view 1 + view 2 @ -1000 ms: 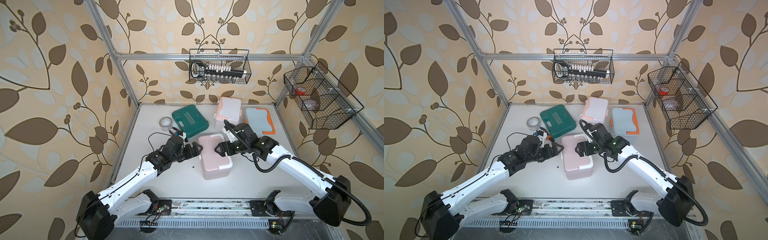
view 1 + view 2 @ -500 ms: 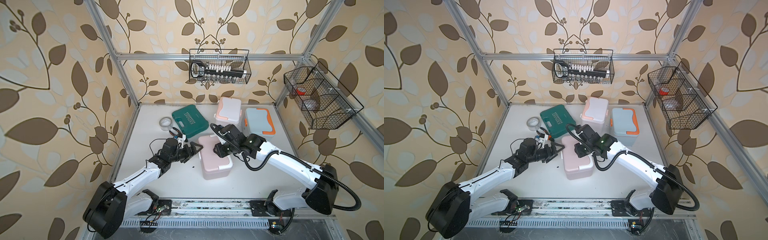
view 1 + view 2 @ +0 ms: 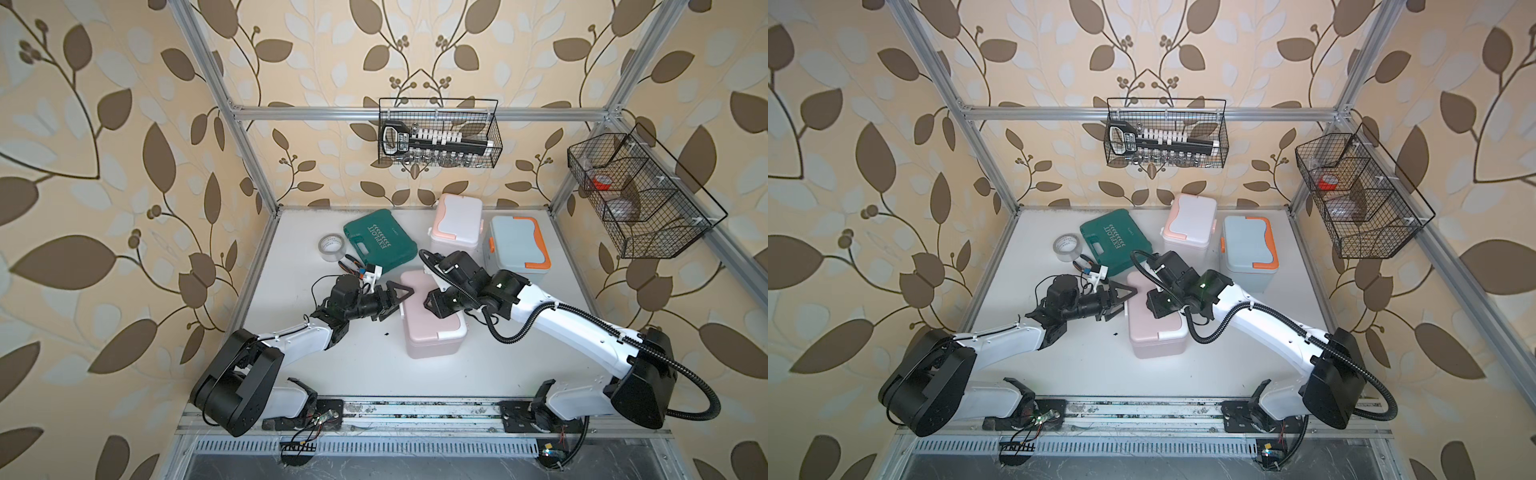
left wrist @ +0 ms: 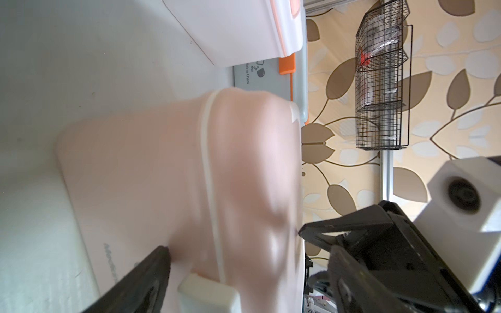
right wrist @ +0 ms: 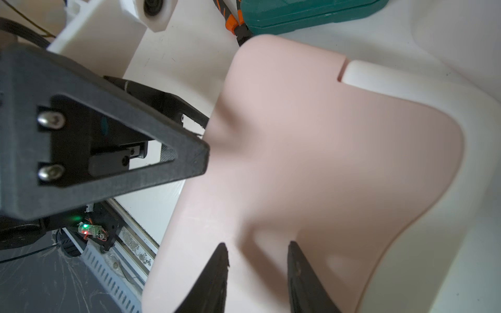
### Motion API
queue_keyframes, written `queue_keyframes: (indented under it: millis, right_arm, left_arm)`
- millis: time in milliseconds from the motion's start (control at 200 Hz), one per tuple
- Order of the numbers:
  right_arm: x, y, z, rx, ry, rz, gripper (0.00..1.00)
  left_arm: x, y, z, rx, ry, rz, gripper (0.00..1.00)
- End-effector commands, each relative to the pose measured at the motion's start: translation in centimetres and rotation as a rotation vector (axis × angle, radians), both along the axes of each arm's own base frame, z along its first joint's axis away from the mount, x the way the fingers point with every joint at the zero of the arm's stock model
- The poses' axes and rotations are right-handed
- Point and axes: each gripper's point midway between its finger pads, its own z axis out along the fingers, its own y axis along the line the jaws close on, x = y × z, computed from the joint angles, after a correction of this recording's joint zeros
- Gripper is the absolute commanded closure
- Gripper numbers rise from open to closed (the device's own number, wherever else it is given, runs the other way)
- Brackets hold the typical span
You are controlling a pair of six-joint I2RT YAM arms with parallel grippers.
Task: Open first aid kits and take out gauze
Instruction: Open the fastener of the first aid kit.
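The dusty pink first aid kit [image 3: 432, 328] [image 3: 1154, 332] stands mid-table with its lid down. My left gripper [image 3: 401, 303] [image 3: 1125, 305] [image 4: 231, 240] is open at the kit's left end, by the white latch [image 4: 206, 292]. One finger reaches over the lid and the other sits low against the base. My right gripper [image 3: 432, 307] [image 3: 1152, 305] [image 5: 257, 244] is down on the pink lid [image 5: 325, 162], its jaws a narrow gap apart with nothing between them. The white-and-peach kit [image 3: 457, 220] and the light blue kit [image 3: 515, 245] stand closed behind. No gauze is in view.
A dark green case [image 3: 380, 243], a grey tape roll [image 3: 332, 248] and pliers [image 3: 351, 264] lie behind my left gripper. A wire basket [image 3: 438, 139] hangs on the back wall and another wire basket [image 3: 640, 199] on the right wall.
My right gripper's jaws narrowed and it settled lower on the pink lid. My left gripper slid right until its fingers bracket the kit's left end.
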Motion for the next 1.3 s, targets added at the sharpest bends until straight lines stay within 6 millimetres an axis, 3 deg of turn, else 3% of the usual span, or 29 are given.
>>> queue_keyframes:
  millis: [0, 355, 875, 1295]
  right_arm:
    - [-1.3, 0.0, -2.5, -0.032, 0.080, 0.011, 0.61]
    - [-2.2, -0.1, -3.7, -0.039, 0.125, -0.006, 0.54]
    - [-3.0, -2.5, -7.7, -0.171, 0.190, -0.071, 0.58]
    - [-3.1, -2.9, -9.5, -0.205, 0.212, -0.079, 0.59]
  left_arm:
    - [-0.7, -0.3, 2.8, -0.084, -0.084, -0.043, 0.08]
    - [-1.6, -0.6, 2.9, -0.160, -0.070, -0.078, 0.08]
    - [-3.1, 0.1, 5.8, -0.234, -0.134, -0.099, 0.09]
    - [-3.4, 1.7, 7.1, -0.260, -0.150, -0.058, 0.09]
